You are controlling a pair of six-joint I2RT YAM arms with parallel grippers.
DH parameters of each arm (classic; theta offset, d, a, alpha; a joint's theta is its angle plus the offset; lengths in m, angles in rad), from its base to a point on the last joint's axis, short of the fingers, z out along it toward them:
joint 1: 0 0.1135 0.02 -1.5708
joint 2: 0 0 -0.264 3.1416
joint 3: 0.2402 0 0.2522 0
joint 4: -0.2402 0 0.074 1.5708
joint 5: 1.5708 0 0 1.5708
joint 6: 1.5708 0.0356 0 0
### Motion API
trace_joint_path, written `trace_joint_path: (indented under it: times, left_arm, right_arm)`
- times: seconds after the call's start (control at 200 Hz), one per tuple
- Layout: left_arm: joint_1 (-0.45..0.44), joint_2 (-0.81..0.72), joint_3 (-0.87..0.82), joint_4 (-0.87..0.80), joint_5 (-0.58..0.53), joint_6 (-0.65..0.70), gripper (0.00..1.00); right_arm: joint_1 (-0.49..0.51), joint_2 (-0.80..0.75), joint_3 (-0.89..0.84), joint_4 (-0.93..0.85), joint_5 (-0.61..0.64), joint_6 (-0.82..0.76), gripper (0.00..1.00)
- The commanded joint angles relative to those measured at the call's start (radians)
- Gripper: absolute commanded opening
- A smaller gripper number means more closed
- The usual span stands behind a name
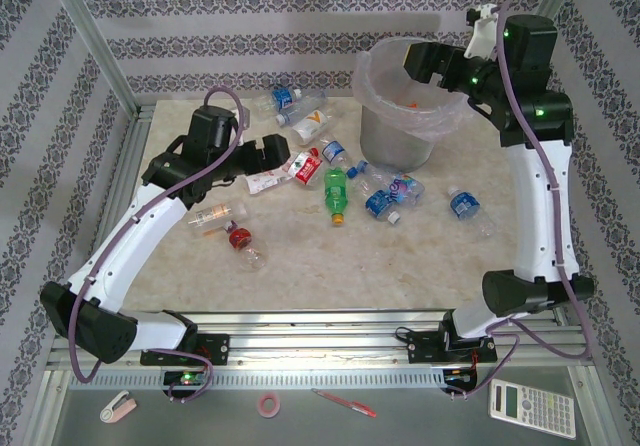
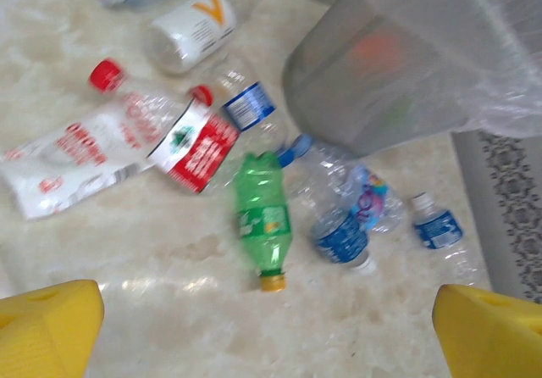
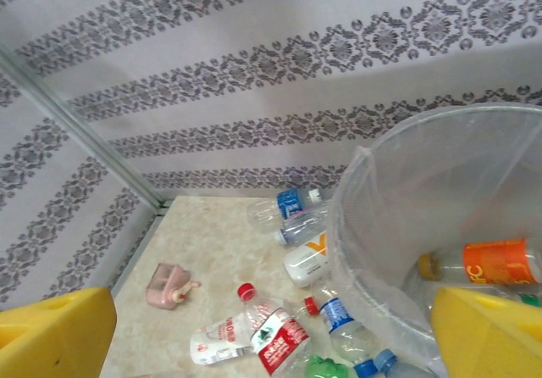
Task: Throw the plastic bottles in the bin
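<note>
The bin point(image 1: 392, 138), a grey bucket lined with a clear bag, stands at the back right. My right gripper point(image 1: 415, 63) hangs open above its rim, nothing between its yellow fingers point(image 3: 55, 334). An orange-labelled bottle point(image 3: 495, 263) lies inside the bin point(image 3: 364, 225). Several plastic bottles lie on the table: a green one point(image 1: 336, 191), a red-labelled one point(image 1: 305, 166), blue-labelled ones point(image 1: 385, 198) and a white one point(image 1: 308, 124). My left gripper point(image 1: 272, 152) is open and empty just left of the red-labelled bottle. In the left wrist view the green bottle point(image 2: 264, 221) lies ahead of the fingers point(image 2: 47, 327).
A pinkish-white boxy object point(image 3: 167, 285) sits near the back left corner. More bottles point(image 1: 215, 216) point(image 1: 463, 206) lie under the left arm and right of the bin. A calculator point(image 1: 530, 406), tape roll point(image 1: 268, 404) and red pen point(image 1: 345, 403) lie on the front ledge.
</note>
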Motion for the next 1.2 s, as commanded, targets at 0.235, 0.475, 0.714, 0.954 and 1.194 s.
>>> trace_joint_path:
  times: [0.235,0.475,0.714,0.954,1.194]
  left_arm:
    - [0.008,-0.044,-0.088,-0.284,-0.075,-0.181,1.00]
    - [0.008,-0.073,-0.194,-0.336,-0.085,-0.253,1.00]
    - [0.009,-0.070,-0.252,-0.310,-0.090,-0.272,1.00]
    - [0.061,-0.063,-0.322,-0.249,-0.034,-0.281,1.00]
    - [0.136,-0.053,-0.397,-0.190,-0.014,-0.294,0.98]
  right_arm:
    - [0.013,-0.072,-0.081,0.039,-0.076,-0.005,0.97]
    - [0.021,-0.089,-0.117,0.041,-0.087,-0.011,0.98]
    - [0.037,-0.114,-0.146,0.036,-0.105,-0.025,0.98]
    - [0.049,-0.142,-0.178,0.030,-0.108,-0.035,0.98]
    - [0.066,-0.167,-0.223,0.031,-0.119,-0.036,0.98]
